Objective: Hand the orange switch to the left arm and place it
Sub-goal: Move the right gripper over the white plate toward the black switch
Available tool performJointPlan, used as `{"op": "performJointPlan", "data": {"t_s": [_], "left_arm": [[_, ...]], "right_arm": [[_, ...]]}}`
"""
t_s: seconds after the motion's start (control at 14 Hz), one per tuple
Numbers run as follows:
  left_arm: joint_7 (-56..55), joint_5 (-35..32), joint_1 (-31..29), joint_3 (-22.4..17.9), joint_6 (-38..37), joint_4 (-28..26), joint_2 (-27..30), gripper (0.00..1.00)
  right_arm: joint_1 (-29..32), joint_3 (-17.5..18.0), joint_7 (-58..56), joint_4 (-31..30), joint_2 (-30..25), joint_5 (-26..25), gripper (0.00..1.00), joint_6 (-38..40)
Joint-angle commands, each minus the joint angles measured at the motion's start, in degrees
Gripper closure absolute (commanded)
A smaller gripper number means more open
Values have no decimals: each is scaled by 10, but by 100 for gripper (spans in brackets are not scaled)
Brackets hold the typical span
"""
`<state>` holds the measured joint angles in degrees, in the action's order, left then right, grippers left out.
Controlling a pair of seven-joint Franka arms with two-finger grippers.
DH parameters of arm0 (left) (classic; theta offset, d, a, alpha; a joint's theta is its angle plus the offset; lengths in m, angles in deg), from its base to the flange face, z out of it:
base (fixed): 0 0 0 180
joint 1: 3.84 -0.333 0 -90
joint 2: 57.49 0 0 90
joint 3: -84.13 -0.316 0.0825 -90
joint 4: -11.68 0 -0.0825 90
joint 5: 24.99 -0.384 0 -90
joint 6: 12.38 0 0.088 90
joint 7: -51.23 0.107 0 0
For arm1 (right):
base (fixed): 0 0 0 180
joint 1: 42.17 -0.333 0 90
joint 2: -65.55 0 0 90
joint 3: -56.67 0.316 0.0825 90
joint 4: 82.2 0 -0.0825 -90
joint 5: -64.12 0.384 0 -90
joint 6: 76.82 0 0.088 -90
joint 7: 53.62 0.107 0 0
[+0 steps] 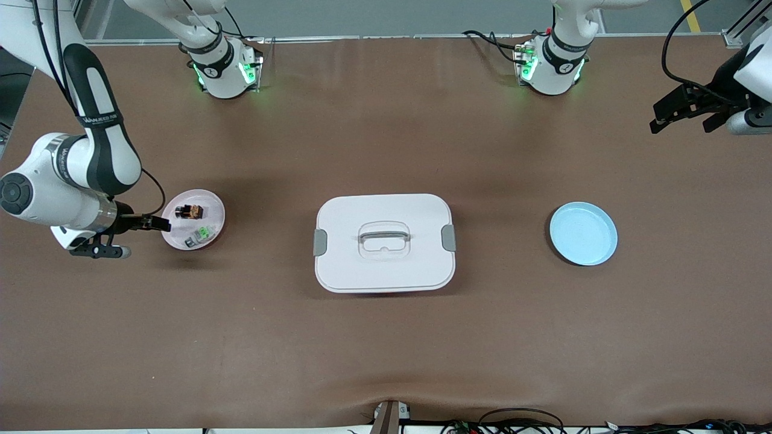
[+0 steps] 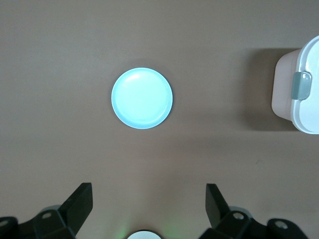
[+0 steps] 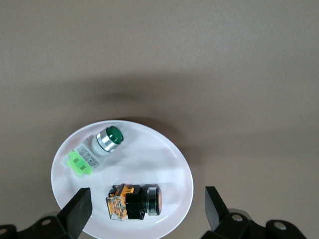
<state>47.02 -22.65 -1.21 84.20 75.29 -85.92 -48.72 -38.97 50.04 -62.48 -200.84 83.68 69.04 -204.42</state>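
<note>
The orange switch (image 1: 189,211) lies on its side on a pink plate (image 1: 214,212) toward the right arm's end of the table. In the right wrist view the orange switch (image 3: 134,201) shows between the spread fingers of my right gripper (image 3: 147,198), which hangs open above it. My right gripper (image 1: 151,224) sits at that plate's edge. The white box (image 1: 384,241) with grey clips stands mid-table. My left gripper (image 1: 687,117) waits open and empty, high over the left arm's end of the table; from the left wrist, this gripper (image 2: 148,194) looks down on the light blue plate and the box's clip end.
A green-and-silver switch (image 1: 202,234) shares the pink plate (image 3: 174,149), nearer the front camera than the orange one. A light blue plate (image 1: 583,233) lies empty toward the left arm's end. The left wrist view catches the blue plate (image 2: 142,98) and the box's clip end (image 2: 299,94).
</note>
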Motion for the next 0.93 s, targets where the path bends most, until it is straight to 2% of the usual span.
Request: {"op": "performJointPlan", "data": {"t_s": [0.0, 0.36, 0.64, 0.86], "left_arm": [[12, -9, -4, 3, -8, 12, -4, 0], [12, -9, -4, 2, -8, 12, -5, 0], [12, -9, -5, 2, -8, 12, -5, 0], [12, -9, -5, 2, -8, 12, -5, 0]], "right_arm": [[0, 5, -12, -67, -42, 11, 0, -43], [-26, 5, -5, -105, -47, 11, 0, -78], [-29, 5, -5, -147, -44, 11, 0, -141], [-39, 5, -7, -152, -41, 8, 0, -150]]}}
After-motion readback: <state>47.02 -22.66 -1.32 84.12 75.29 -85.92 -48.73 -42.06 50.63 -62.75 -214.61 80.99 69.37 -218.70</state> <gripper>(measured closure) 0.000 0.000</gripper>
